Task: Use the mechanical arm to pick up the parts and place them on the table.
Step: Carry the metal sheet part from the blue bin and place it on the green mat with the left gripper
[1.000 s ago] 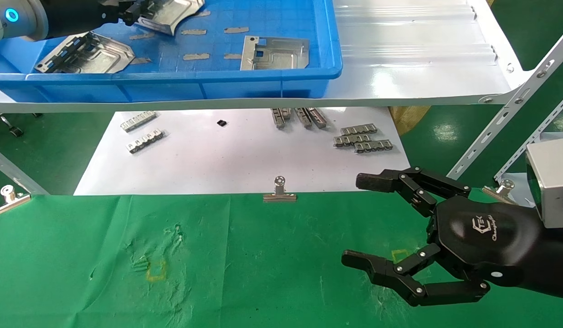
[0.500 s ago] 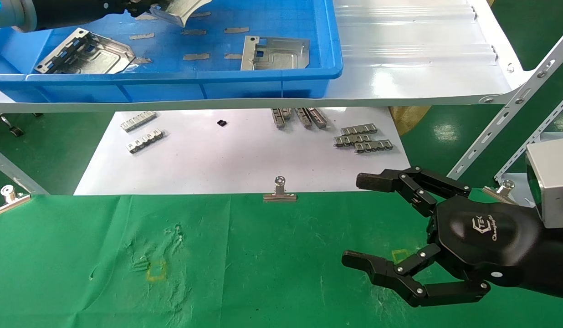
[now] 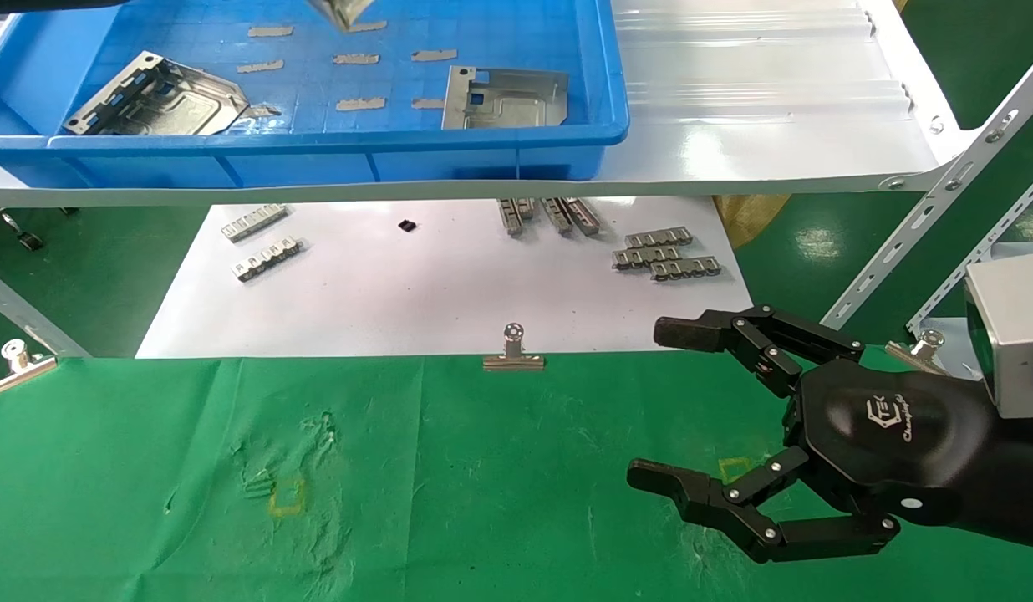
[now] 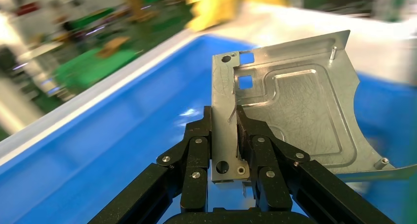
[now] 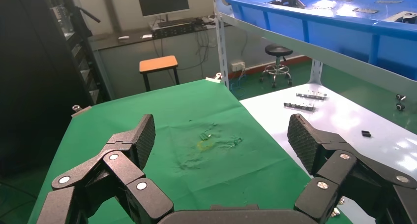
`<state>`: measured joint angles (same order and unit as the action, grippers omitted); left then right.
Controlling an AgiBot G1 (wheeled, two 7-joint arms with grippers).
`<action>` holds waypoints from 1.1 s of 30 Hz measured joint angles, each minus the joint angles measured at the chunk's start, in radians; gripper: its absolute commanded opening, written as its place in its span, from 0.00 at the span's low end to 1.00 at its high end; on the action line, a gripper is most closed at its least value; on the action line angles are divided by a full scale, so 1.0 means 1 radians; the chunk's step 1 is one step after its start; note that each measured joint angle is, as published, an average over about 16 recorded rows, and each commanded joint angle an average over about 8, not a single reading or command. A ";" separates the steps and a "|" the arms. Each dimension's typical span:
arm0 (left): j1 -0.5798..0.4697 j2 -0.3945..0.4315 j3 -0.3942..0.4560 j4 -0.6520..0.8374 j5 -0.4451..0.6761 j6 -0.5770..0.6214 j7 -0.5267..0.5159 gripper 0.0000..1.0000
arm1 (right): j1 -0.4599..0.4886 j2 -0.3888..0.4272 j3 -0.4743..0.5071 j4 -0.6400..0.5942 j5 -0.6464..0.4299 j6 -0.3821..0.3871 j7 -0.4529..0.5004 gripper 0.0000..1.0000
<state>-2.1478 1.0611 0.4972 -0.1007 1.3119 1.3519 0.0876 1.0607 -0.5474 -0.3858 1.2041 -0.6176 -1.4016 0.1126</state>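
Note:
My left gripper (image 4: 225, 130) is shut on the bent edge of a silvery sheet-metal part (image 4: 295, 111) and holds it above the blue bin (image 4: 123, 150). In the head view only the part's lower tip (image 3: 343, 12) shows at the top edge; the left gripper itself is out of that view. Two more parts lie in the bin, one at the left (image 3: 157, 96) and one at the right (image 3: 504, 99). My right gripper (image 3: 654, 405) is open and empty, hovering over the green-cloth table (image 3: 483, 502) at the right; it also shows in the right wrist view (image 5: 221, 140).
The blue bin (image 3: 483, 155) stands on a glossy white shelf (image 3: 776, 125) with slanted metal struts (image 3: 943, 188) at the right. Below lies a white sheet (image 3: 416, 293) with small slotted strips (image 3: 667, 255). Binder clips (image 3: 513, 355) pin the cloth's far edge. Yellow square outlines (image 3: 287, 495) mark the cloth.
My left arm has risen out of the head view's top, lifting the held part up from the bin. The right arm has not moved.

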 measured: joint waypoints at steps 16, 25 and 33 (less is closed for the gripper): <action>0.192 -0.289 0.134 -0.551 -0.277 0.252 -0.079 0.00 | 0.000 0.000 0.000 0.000 0.000 0.000 0.000 1.00; 0.318 -0.506 0.272 -0.927 -0.286 0.181 -0.042 0.00 | 0.000 0.000 0.000 0.000 0.000 0.000 0.000 1.00; 0.431 -0.568 0.332 -1.028 -0.145 0.050 0.095 0.00 | 0.000 0.000 0.000 0.000 0.000 0.000 0.000 1.00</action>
<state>-1.7166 0.4935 0.8288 -1.1282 1.1670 1.4023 0.1822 1.0607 -0.5474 -0.3858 1.2041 -0.6176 -1.4016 0.1126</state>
